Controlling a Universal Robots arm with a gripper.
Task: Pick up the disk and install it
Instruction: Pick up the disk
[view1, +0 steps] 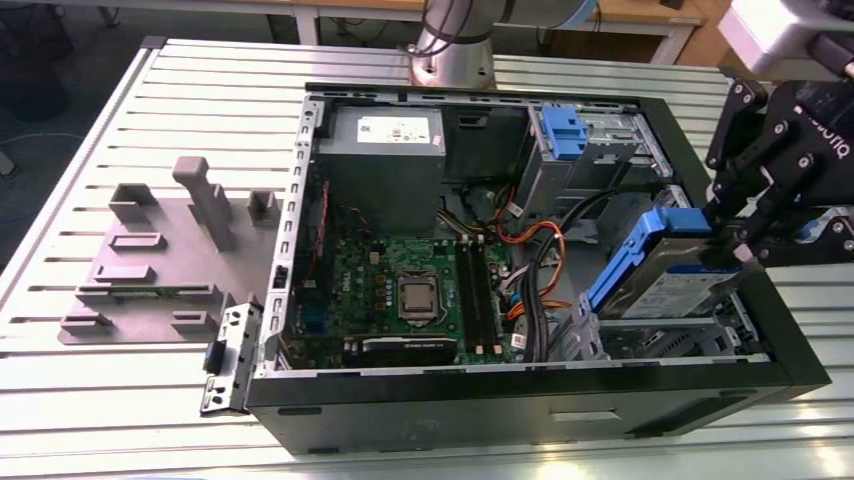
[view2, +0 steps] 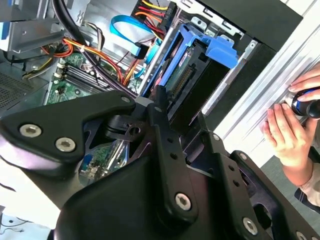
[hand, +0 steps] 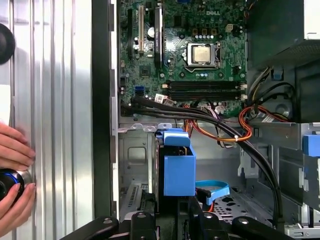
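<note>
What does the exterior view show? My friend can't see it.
A black robot pincer grips a silver-grey disk in a blue plastic frame, tilted in a bay of an open black computer case on a slatted metal table.

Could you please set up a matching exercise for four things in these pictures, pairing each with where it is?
Things
1. flat silver-grey disk in a blue plastic carrier frame
2. grey metal box with a white sticker
3. grey moulded fixture plate
4. person's hand

Places
A. flat on the slatted table, at the exterior view's left of the black computer case
B. inside the case, beside the green motherboard
C. tilted over the drive bay, in the black gripper
D. curled around a dark round object

Pairs: 1-C, 2-B, 3-A, 4-D
</note>
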